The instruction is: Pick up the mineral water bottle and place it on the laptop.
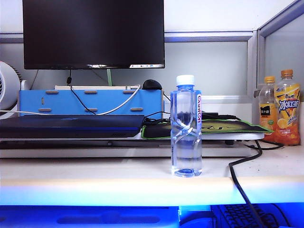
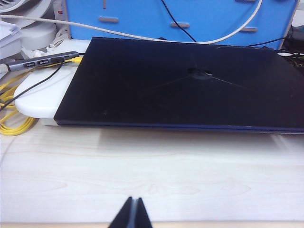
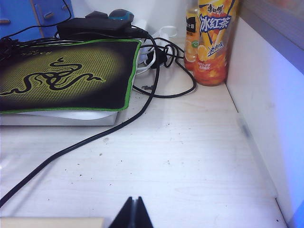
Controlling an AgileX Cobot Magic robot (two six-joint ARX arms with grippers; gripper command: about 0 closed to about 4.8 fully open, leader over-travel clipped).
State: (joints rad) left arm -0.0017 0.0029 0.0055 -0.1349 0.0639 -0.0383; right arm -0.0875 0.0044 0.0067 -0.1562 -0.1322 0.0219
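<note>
the mineral water bottle (image 1: 186, 127) stands upright near the front edge of the bench (image 1: 95, 175), alone on bare wood, just ahead of the join between the laptop (image 1: 71, 126) and the green-edged mouse pad (image 1: 213, 127). the laptop lies closed and flat toward the left side of the bench, raised a little on a pale stand. neither arm shows in the exterior view. the left gripper (image 2: 132, 212) hangs over bare wood in front of the laptop's near edge, its jaws pressed together; the right gripper (image 3: 132, 212) hangs over bare wood toward the right edge, near a black cable (image 3: 95, 137), its jaws together as well. neither holds anything, so the pick has not begun.

risks, as i judge them: the bottle is tall, narrow and clear, with a pinched waist, so closed jaws arriving sideways would knock it over, and it could roll off the front edge. they must part before closing in. a hard squeeze may buckle the thin plastic; a grip too high would let it swing. the black cable crossing the bench on the right could snag that arm. on the laptop, the smooth lid gives little hold, so a tilted release may tip the bottle toward the cables behind. two orange drink bottles (image 1: 280, 114) at the right edge could be mistaken for the target.
</note>
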